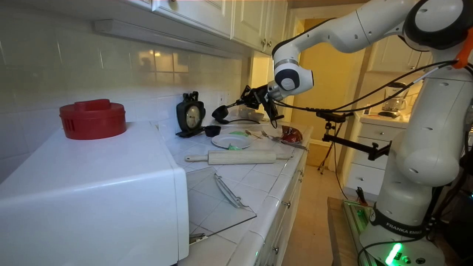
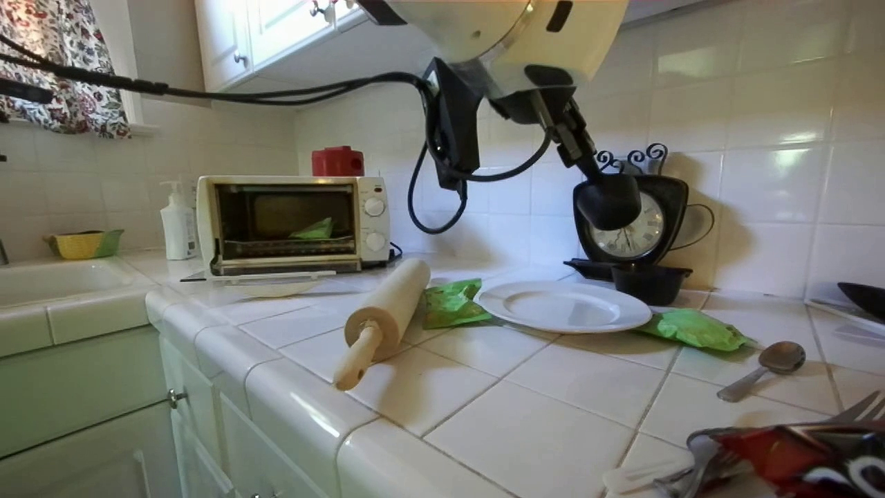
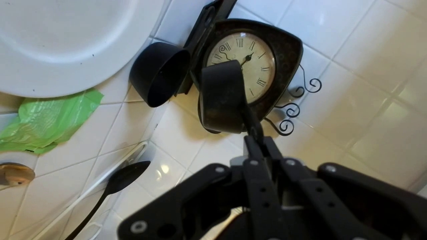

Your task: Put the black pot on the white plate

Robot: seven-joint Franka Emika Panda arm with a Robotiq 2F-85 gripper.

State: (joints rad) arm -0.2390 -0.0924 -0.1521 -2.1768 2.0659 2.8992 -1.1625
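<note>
Saw black jointed hand [image 3: 261, 146] gripping small round black pot [image 3: 222, 100] by thin handle [image 3: 253, 125], presumably for unobstructed landing; shallow round white plate [image 2: 563, 306] lay face-up on white-tiled countertop [image 2: 553, 401].

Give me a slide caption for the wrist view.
Wrist view: pincer gripping a black pot by its handle in front of a clock, a second black pot near the white plate.

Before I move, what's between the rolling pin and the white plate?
A green packet lies between the rolling pin and the white plate; it shows in both exterior views. Whether it touches either, I can't tell.
</note>
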